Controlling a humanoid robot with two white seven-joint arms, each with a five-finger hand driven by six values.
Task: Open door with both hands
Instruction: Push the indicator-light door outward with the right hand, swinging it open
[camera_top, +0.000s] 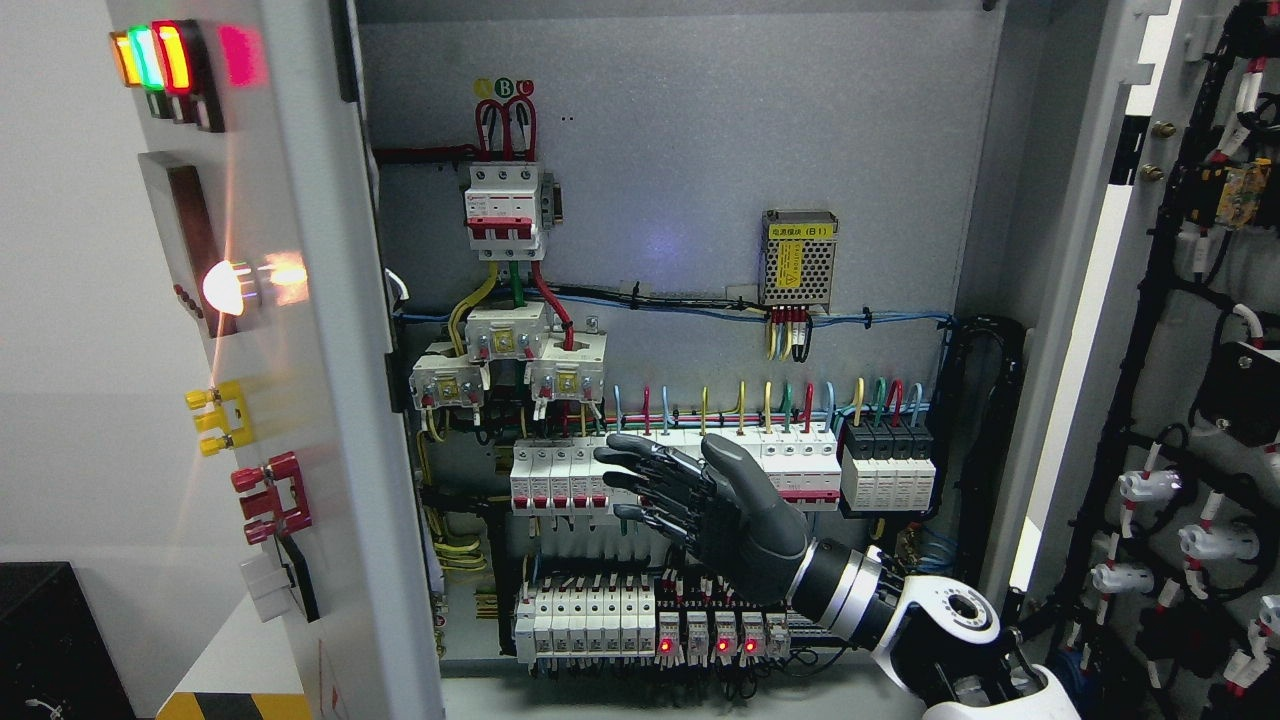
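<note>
The electrical cabinet stands open. Its left door is swung out toward me, edge-on, with indicator lamps on its face. The right door is swung wide at the picture's right, its inner side covered in black wiring. My right hand, dark grey with a white forearm, comes in from the lower right. It hovers inside the opening in front of the upper row of white breakers, fingers spread and pointing left, holding nothing. The left arm does not show.
The back panel carries a red-and-white main breaker, a mesh power supply, current transformers and a lower breaker row with red LEDs. A black box sits at the lower left.
</note>
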